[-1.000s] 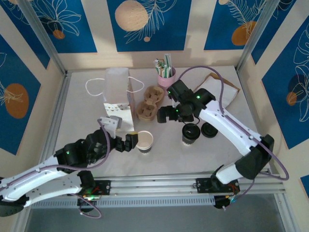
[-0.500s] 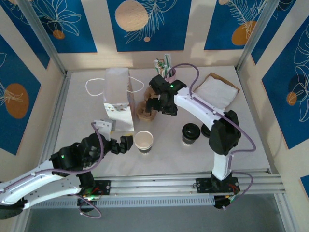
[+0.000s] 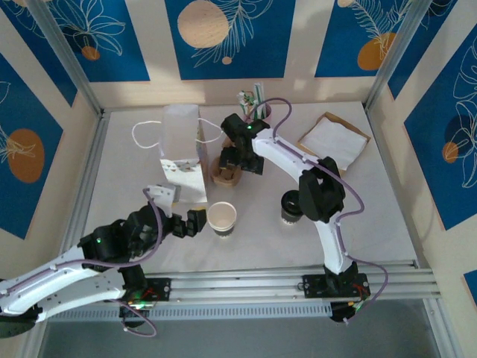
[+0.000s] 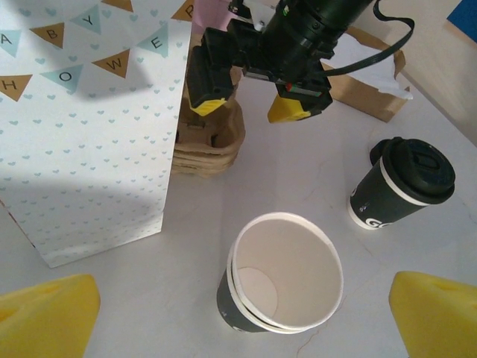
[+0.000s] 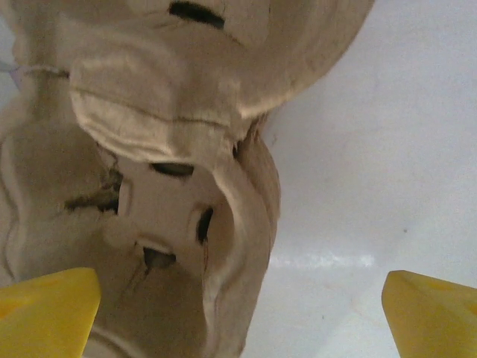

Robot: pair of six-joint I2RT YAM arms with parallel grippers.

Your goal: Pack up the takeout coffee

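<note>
Directly above the pulp carrier hung the right gripper, its jaws spread wide and holding nothing. The takeout coffee stood upright with its lid on, to the right of the carrier and apart from it. Nearer the arm bases than the carrier, the left gripper gaped empty beside a lidless cup.

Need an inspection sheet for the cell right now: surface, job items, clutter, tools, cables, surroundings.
Surface: white table, bare patches look clean.
Job's things: takeout coffee, black lid on, upright on the table, apart from the carrier stack.
Clutter: lidless cup, gift bag, straws, napkins on brown paper.
Tools: left tool open, near the lidless cup; right tool open, over the carrier stack.
Cables: purple cable loops off the right arm near the straws.
Surroundings: blue patterned panels, aluminium frame.
</note>
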